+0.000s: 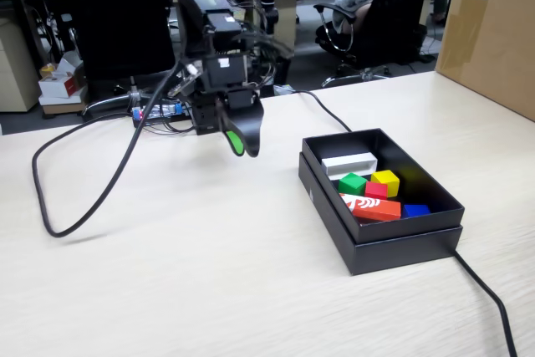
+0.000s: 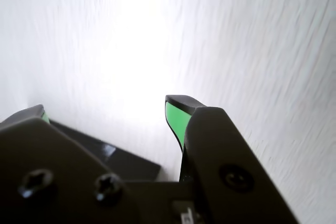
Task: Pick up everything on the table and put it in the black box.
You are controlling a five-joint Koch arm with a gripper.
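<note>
1. I've got the gripper (image 1: 241,141) hanging above the table (image 1: 209,273), off to the left of the black box (image 1: 378,232) in the fixed view, jaws apart and holding nothing (the wrist view shows bare wood grain between the tips (image 2: 105,111)).
2. Red cube (image 1: 376,191), green cube (image 1: 352,183) and yellow cube (image 1: 386,181) all sit inside the black box, bunched together mid-box.
3. I see nothing loose on the table near the black box, so I judge the job about done; best move is a slow, high retreat.
4. Also in the black box: a white block (image 1: 349,164), an orange-red block (image 1: 370,206), something blue (image 1: 415,210).
5. Watch the cable (image 1: 92,198) left of the black box, and the brown carton (image 1: 489,31) behind it.
</note>
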